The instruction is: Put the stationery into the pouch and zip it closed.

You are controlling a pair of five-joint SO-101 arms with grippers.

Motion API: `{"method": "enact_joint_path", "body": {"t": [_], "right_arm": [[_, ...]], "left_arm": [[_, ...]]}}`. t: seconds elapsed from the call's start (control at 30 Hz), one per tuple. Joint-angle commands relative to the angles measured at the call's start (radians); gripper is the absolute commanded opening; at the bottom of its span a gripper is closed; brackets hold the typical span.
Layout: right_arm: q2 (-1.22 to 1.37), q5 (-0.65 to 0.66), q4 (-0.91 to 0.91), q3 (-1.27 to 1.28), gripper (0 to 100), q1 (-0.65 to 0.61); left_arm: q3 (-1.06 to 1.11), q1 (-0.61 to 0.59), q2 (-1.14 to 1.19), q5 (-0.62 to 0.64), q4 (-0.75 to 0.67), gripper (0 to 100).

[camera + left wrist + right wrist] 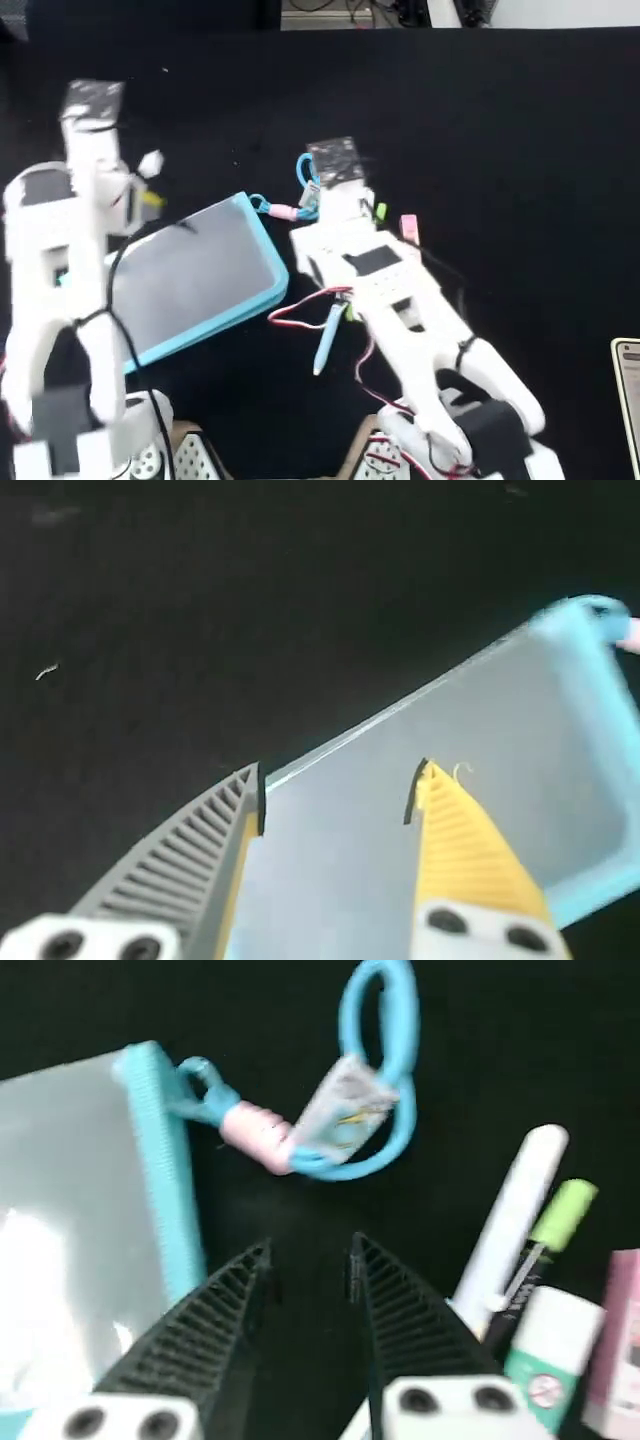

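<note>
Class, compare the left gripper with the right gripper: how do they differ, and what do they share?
Colour: the left gripper has one grey and one yellow finger; the right gripper has two black fingers. Opening: the left gripper's gap is wide, the right gripper's narrower. Position: the left gripper is over the pouch; the right gripper is over bare table beside the pouch's pink zip pull. Both are open and hold nothing.

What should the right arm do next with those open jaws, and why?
Probably ease the right gripper forward and close on the pink zipper pull. It lies just ahead of the open, empty jaws, the pouch looks flat, and the white pen lies outside it.
</note>
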Motion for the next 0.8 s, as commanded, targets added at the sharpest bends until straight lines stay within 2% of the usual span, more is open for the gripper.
{"method": "enact_joint_path", "body": {"t": [0.0,0.33,0.43,0.5,0.63,0.77], "right_arm": [[-0.062,0.008,-0.046,0.01,11.6,0.052],[-0.108,0.009,-0.049,0.05,11.6,0.003],[-0.11,0.009,-0.049,0.044,11.6,0.038],[-0.11,0.009,-0.049,0.041,11.6,0.054],[-0.11,0.009,-0.049,0.041,11.6,0.052],[-0.11,0.009,-0.049,0.041,11.6,0.051]], "left_arm": [[-0.278,0.108,0.238,0.064,0.032,25],[-0.792,0.194,0.76,0.08,0.051,25],[-0.929,0.217,0.841,0.075,0.117,25],[-1.015,0.234,0.881,0.028,0.163,25],[-1.155,0.271,0.956,-0.061,0.265,25],[-1.247,0.283,1.037,-0.078,0.322,25]]}}
